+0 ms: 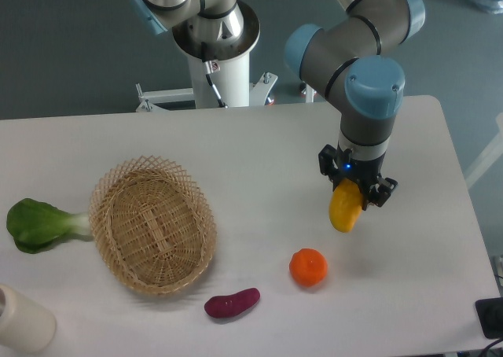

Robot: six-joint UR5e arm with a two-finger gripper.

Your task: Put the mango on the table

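Observation:
The mango (344,207) is a smooth yellow-orange elongated fruit, held upright in my gripper (355,190), whose fingers are shut on its upper end. It hangs well above the white table (267,152), right of centre. Its lower tip is clear of the tabletop. The arm's grey and blue wrist rises above the gripper.
A round orange fruit (308,266) lies just below-left of the mango. A small purple vegetable (232,303) lies near the front edge. A wicker basket (153,223) stands at the left, with a green leafy vegetable (39,223) beside it. A white cylinder (23,319) is at the front-left corner.

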